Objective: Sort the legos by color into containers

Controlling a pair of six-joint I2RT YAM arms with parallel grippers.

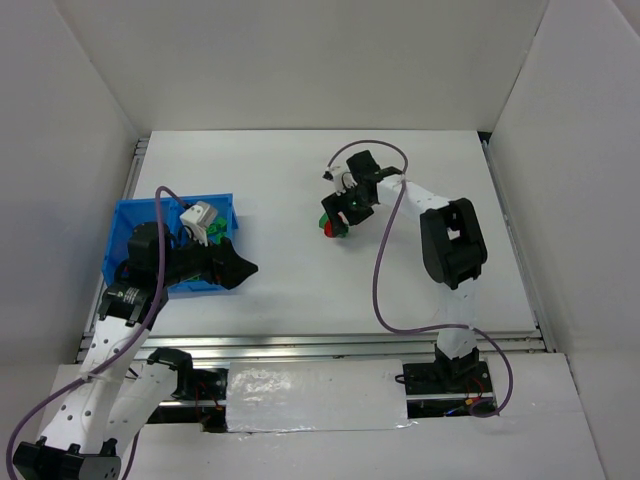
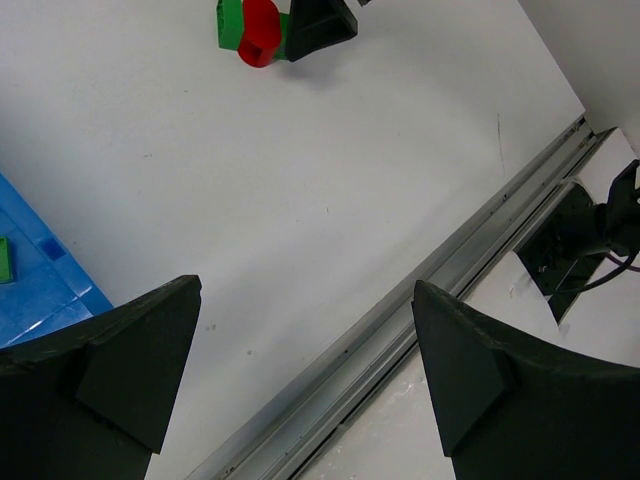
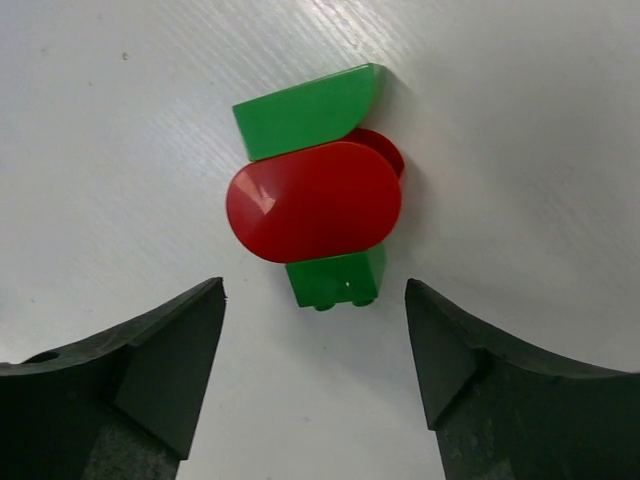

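Lying on the bench (image 1: 300,290), the red-and-green lego (image 3: 315,205) sets its long axis crosswise before the released right hand (image 3: 315,290); the left hand (image 2: 305,283), also released, hovers beside the blue bin (image 2: 40,270).

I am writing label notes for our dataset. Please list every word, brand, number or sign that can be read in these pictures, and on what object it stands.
There is no readable text in any view.
The red and green legos, the blue bin, the left arm, the right arm and the white table show no legible writing, number or logo.
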